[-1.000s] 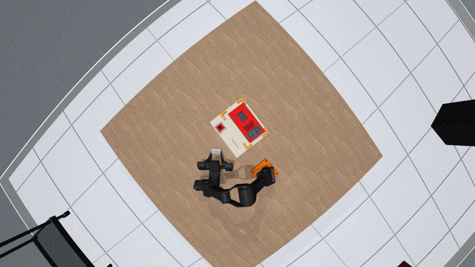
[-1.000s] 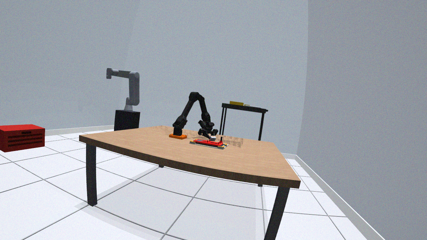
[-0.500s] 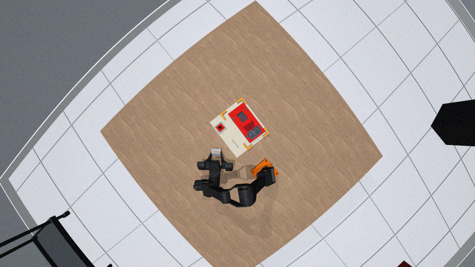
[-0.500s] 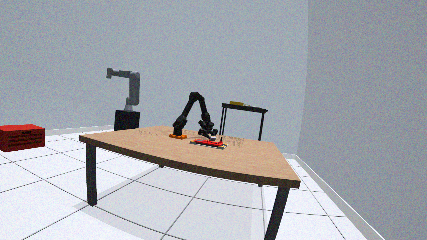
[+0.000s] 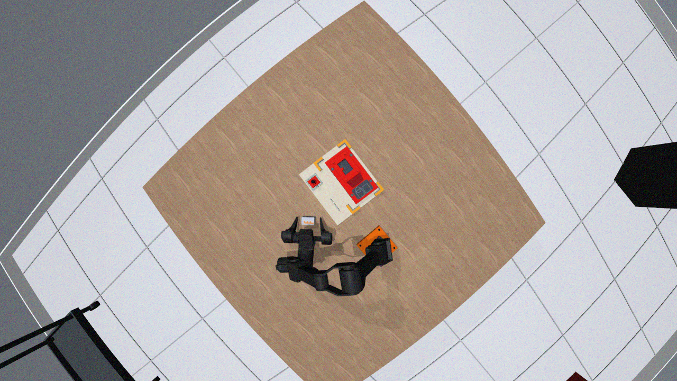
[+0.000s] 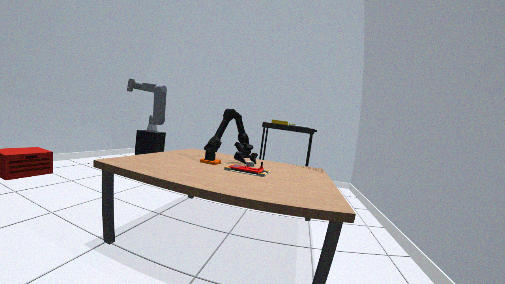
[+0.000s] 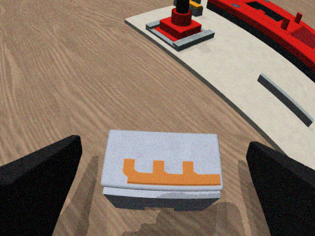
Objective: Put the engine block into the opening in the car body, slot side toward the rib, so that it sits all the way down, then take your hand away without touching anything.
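Note:
My gripper (image 5: 309, 217) (image 6: 249, 162) (image 7: 166, 148) is open, with a gap on each side of the engine block. The white engine block (image 5: 307, 220) (image 6: 249, 163) (image 7: 164, 151), with an orange comb-like mark on top, is between the spread fingers and touches neither. It is outside the car body, beside the cream plate; whether it rests on the table is unclear. Its slot is mostly hidden below its dark front side. The red car body (image 5: 342, 176) (image 6: 243, 169) (image 7: 256, 24) lies on the plate. Its opening (image 5: 345, 165) (image 7: 272, 13) is empty. The rib is too small to make out surely.
The cream plate (image 5: 326, 194) (image 7: 223, 69) has orange corner brackets around the car body. A red square part with an upright black post (image 5: 312, 181) (image 6: 261, 165) (image 7: 181, 27) stands on the plate. A low grey strip (image 7: 285, 99) is on the plate. The arm's orange base (image 5: 374, 234) (image 6: 208, 161) is to one side of the gripper.

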Available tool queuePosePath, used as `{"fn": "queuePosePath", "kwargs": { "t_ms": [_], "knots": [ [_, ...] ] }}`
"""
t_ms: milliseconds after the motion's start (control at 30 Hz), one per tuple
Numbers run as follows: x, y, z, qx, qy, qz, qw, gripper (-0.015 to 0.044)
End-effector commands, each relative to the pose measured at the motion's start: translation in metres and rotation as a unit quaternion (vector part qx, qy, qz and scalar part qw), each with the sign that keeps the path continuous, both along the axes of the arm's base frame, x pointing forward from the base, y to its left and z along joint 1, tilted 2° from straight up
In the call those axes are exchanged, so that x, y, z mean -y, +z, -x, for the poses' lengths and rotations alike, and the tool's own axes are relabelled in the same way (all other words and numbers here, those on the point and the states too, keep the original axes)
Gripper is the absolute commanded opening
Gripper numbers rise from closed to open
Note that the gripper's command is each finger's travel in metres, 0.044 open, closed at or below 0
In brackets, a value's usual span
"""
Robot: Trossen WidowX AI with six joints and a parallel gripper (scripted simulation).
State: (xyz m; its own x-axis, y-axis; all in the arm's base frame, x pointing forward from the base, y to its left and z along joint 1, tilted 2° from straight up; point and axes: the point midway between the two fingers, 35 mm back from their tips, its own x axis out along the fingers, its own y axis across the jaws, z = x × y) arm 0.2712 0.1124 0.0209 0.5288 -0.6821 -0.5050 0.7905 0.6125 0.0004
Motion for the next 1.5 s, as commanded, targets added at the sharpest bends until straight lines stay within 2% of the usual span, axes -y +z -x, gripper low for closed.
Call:
{"fn": "queuePosePath", "kwargs": {
  "t_ms": [0, 267, 833, 1133, 1467],
  "knots": [
    [-0.008, 0.008, 0.004, -0.001, 0.0, -0.006, 1.0, 0.044],
    [-0.025, 0.03, 0.018, -0.002, -0.001, -0.007, 1.0, 0.044],
    [-0.024, 0.026, 0.017, -0.005, 0.004, -0.001, 1.0, 0.044],
    [-0.018, 0.025, 0.016, -0.131, 0.054, 0.042, 0.989, 0.044],
    [-0.012, 0.024, 0.015, -0.273, 0.129, 0.079, 0.95, 0.044]
  ]
}}
